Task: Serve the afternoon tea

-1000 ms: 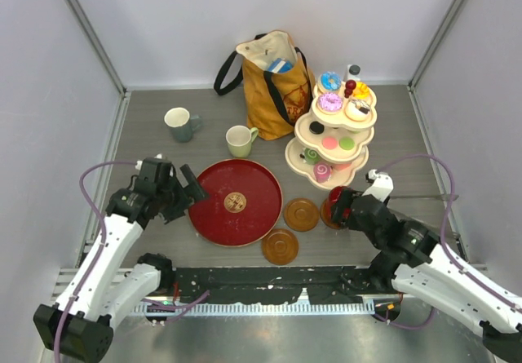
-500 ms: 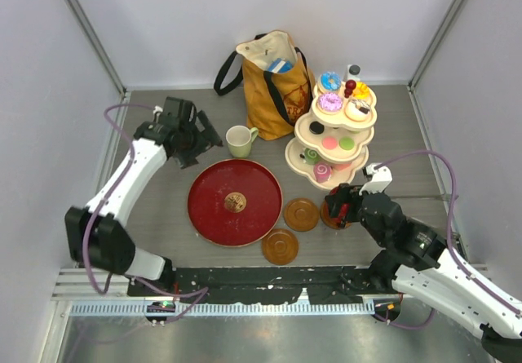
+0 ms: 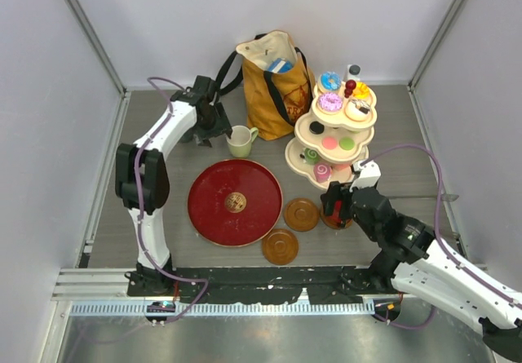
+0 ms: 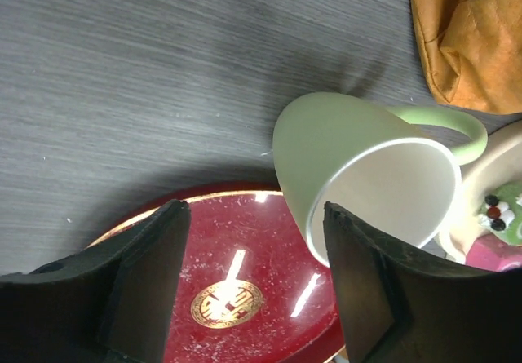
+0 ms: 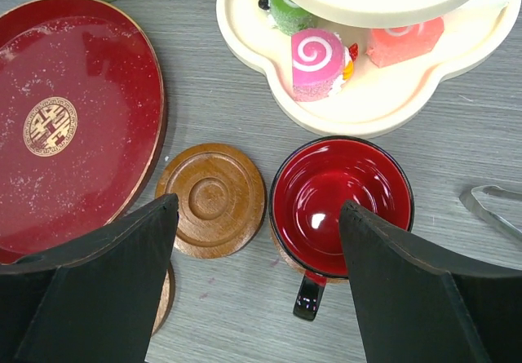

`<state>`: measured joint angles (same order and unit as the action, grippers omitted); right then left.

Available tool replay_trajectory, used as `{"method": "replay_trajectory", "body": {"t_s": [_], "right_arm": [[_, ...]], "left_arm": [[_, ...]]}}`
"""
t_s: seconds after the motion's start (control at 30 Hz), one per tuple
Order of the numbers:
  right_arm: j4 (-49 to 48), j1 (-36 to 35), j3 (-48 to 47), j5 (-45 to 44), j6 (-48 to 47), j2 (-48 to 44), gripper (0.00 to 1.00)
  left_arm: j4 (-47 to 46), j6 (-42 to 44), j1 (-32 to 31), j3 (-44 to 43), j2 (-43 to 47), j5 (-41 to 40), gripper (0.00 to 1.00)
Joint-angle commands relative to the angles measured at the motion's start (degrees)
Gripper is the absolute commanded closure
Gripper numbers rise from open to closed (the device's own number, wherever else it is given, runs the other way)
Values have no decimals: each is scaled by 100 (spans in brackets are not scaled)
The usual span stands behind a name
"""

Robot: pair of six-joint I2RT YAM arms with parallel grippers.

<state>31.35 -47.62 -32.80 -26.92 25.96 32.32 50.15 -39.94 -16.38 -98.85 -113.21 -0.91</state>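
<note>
Left gripper (image 3: 210,125): upper left of centre in the overhead view, just beside the pale green ceramic mug (image 3: 239,141). Its black fingers (image 4: 151,273) are spread apart, and the red tray with its gold emblem and the side of the mug show in the gap. In the left wrist view that mug (image 4: 359,167) fills the right of centre, upright, with its handle pointing right towards the mustard-yellow fabric tote bag (image 4: 465,37). Big round red lacquer tray (image 3: 214,210): centre of the overhead view, with a gold emblem in its middle and nothing else on it. Right gripper (image 3: 338,204): right of centre, above the red glossy mug (image 5: 341,204). Its jaws are wide apart, one to each side of the mug in the wrist view, and whether they touch it cannot be told. The mug is upright and its handle points to the bottom of that view. A brown sliver shows under its lower left edge. Brown round wooden saucer (image 5: 212,200): just left of the red mug and bare. A second brown saucer (image 3: 280,246) lies lower, near the tray's edge. Cream three-tier stand (image 3: 298,139): upper right, beside the tote bag, with iced toy donuts (image 3: 330,102) on the top tier and pink and green macarons (image 3: 330,143) on the middle one. A pink swirl roll cake (image 5: 314,61) lies on the bottom tier between a green piece and a salmon one. Metal tongs (image 5: 493,208): right edge of the right wrist view, on the tabletop.
</note>
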Motion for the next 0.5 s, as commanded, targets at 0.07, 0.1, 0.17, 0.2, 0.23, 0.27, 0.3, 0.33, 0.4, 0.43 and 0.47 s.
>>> {"method": "replay_trajectory", "body": {"t_s": [0.07, 0.1, 0.17, 0.2, 0.23, 0.27, 0.3, 0.33, 0.4, 0.43, 0.47], "right_arm": [[-253, -11, -8, -208, -126, 64, 16], [-253, -11, -16, -235, -126, 64, 16], [-252, -11, -16, -244, -134, 47, 16], [-270, -20, -16, -244, -143, 55, 16], [-270, -11, -16, -253, -161, 56, 16], [-279, -11, -25, -261, -152, 73, 16], [-279, -11, -34, -253, -178, 56, 16], [-253, -11, -34, -253, -179, 56, 16], [-253, -20, -51, -244, -179, 29, 16], [-261, -11, -51, -226, -187, 20, 16], [-261, -11, -43, -209, -196, -6, 16]], "left_arm": [[179, 417, -32, -740, -526, 238, 42], [197, 513, -84, -819, -614, 231, 45], [372, 706, -163, -1074, -807, 196, 51], [434, 794, -190, -1197, -930, 196, 54], [504, 882, -207, -1329, -1009, 187, 58], [531, 944, -216, -1426, -1071, 179, 61], [540, 1049, -225, -1514, -1141, 196, 65], [531, 1172, -225, -1584, -1168, 240, 69], [540, 1470, -225, -1716, -1238, 371, 83], [566, 1576, -225, -1804, -1247, 398, 94], [583, 1699, -225, -1874, -1248, 390, 100]]}}
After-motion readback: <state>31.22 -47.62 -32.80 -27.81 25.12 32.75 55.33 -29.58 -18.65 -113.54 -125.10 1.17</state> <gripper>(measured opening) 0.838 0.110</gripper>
